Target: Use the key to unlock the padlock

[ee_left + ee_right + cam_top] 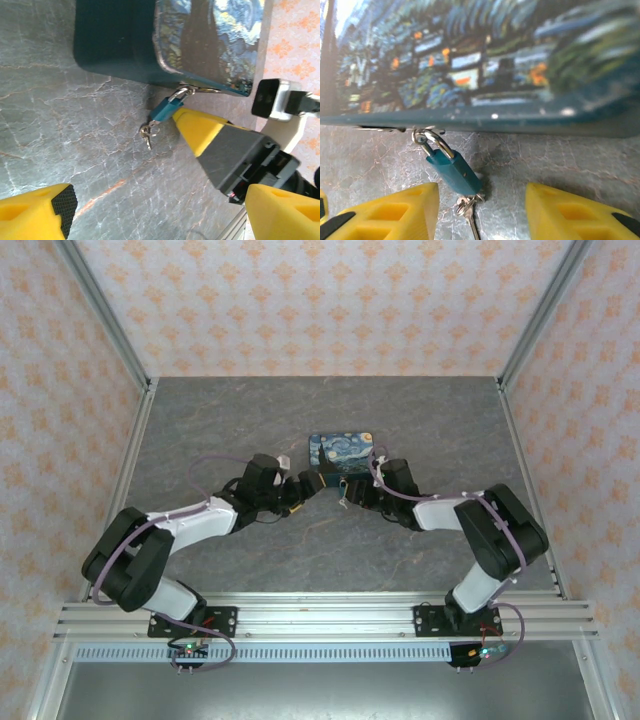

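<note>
The small teal padlock (452,170) lies on the table, its steel shackle hooked through the hasp of the painted blue box (470,60). A thin silvery key (469,212) on a ring sits at the padlock's lower end. My right gripper (482,215) is open, and its yellow fingers (395,212) stand on either side of the key and the lock's base without touching them. In the left wrist view the padlock (165,111) and key (146,134) lie ahead of my left gripper (160,215), which is open wide and holds nothing. One right-gripper finger (200,127) rests beside the padlock.
The box (341,450) sits mid-table with both grippers, left (305,487) and right (350,490), meeting at its near edge. Grey marbled tabletop (250,420) surrounds it. Patterned walls and metal rails enclose the workspace.
</note>
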You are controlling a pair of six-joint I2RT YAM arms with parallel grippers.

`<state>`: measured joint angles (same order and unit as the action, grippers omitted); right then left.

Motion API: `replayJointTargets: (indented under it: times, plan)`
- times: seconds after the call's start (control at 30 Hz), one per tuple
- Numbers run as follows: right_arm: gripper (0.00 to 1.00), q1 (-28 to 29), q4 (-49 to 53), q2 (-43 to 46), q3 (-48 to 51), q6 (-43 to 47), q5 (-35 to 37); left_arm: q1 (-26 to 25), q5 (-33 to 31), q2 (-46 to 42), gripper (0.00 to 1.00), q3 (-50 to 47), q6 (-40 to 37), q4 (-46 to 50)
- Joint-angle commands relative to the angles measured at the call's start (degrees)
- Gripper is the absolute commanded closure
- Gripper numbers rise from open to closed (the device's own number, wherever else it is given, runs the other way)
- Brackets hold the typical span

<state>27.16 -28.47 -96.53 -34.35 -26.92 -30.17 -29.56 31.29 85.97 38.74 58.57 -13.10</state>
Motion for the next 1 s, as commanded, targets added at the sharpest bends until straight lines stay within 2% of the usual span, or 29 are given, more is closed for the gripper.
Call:
replayJointTargets:
  times: [0.0,0.37,0.6,0.97]
  plan:
    - [0.52,0.0,-4.9,-3.2,-0.5,-0.2,-2.7,0.2,0.7,0.9,0.12,1.1,0.1,-2.8]
    - [0.55,0.0,-6.1,-5.5,-1.5,1.5,-7.3,0.2,1.1,3.0,0.12,0.6,1.2,-5.4]
    - [0.59,0.0,-2.4,-6.1,-2.8,4.5,-7.8,0.2,1.5,4.0,0.12,0.5,1.6,-6.4]
    - [0.59,0.4,-2.9,-6.3,-3.4,6.2,-7.1,0.2,1.7,4.7,0.12,0.5,2.0,-7.0]
